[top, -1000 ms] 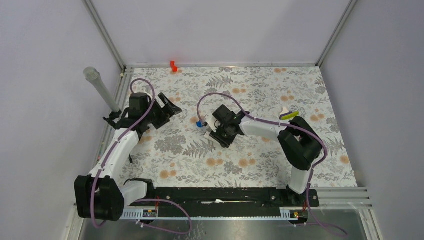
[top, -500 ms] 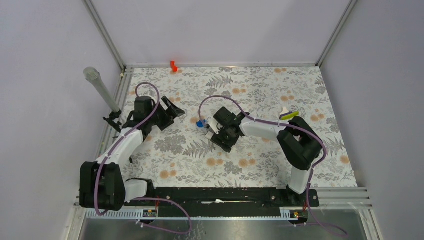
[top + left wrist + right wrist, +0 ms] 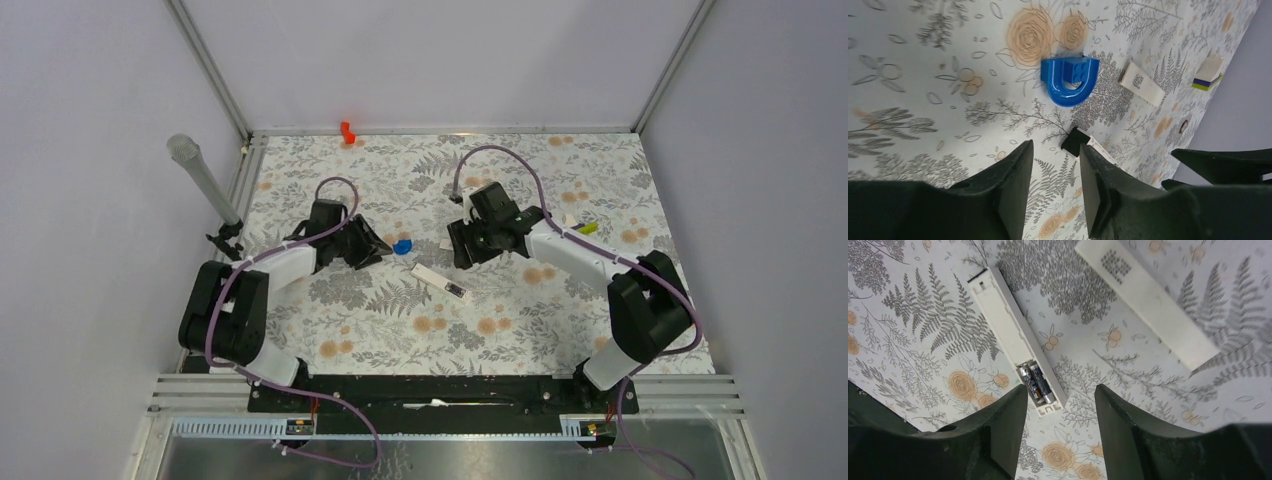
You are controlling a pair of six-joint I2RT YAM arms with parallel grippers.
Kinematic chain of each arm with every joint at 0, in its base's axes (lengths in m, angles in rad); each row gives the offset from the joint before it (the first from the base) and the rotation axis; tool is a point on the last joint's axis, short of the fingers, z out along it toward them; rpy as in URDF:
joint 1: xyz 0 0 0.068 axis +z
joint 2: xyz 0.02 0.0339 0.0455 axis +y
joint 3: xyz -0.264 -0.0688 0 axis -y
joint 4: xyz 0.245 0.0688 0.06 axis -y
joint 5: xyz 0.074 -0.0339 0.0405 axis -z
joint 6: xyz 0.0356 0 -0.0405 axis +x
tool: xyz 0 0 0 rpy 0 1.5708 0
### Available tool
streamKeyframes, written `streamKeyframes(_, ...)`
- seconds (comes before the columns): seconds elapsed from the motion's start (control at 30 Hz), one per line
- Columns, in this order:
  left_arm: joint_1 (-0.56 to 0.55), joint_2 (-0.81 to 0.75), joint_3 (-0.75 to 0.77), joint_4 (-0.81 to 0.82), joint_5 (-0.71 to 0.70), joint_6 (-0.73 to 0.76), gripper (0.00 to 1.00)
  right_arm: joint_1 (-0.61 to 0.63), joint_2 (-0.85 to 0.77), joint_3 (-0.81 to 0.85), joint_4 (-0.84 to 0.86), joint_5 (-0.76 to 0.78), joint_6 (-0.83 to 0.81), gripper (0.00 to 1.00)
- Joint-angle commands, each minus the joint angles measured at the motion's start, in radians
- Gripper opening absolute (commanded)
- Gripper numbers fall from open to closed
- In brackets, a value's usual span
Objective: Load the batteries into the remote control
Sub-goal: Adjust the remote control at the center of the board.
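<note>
Floral desk [image 3: 500, 320] is carrying the remote control [image 3: 1013, 335] at its middle, the batteries [image 3: 1037, 385] sitting inside it at one end. Both the left end effector [image 3: 1055, 147] and right end effector [image 3: 1060, 390] are hanging spread apart, grasping nothing.

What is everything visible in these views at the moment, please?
slim white rectangular remote control: one, white, centre, recess facing up
small dark cylindrical batteries: two, dark, in the remote's recess
flat white cover strip: one, white, beside the remote, apart
blue U-shaped plastic block: one, blue, near the left hand
orange plastic clip: one, orange, back edge
grey mesh-tipped tube: one, grey, left side
white block with yellow-green layer: one, right side
left hand: black, open
right hand: black, open, near the remote
</note>
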Motion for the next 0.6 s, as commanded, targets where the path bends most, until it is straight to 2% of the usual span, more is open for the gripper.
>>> streamKeyframes(0.0, -0.053, 0.047, 0.082, 0.085, -0.014, -0.013, 0.40, 0.007, -0.045, -0.098, 0.006, 0.009, 0.111, 0.59)
streamKeyframes(0.17, -0.093, 0.109, 0.103, 0.092, -0.042, -0.025, 0.38, 0.007, -0.075, -0.168, 0.013, -0.028, 0.160, 0.69)
streamKeyframes(0.27, -0.101, 0.140, 0.095, 0.111, -0.036, -0.044, 0.36, 0.006, -0.053, -0.170, -0.005, -0.042, 0.199, 0.71)
streamKeyframes(0.43, -0.117, 0.182, 0.090, 0.142, -0.008, -0.068, 0.24, 0.007, 0.002, -0.153, -0.017, -0.061, 0.233, 0.66)
streamKeyframes(0.57, -0.128, 0.194, 0.091, 0.140, -0.002, -0.070, 0.19, 0.005, 0.023, -0.142, -0.017, -0.065, 0.247, 0.62)
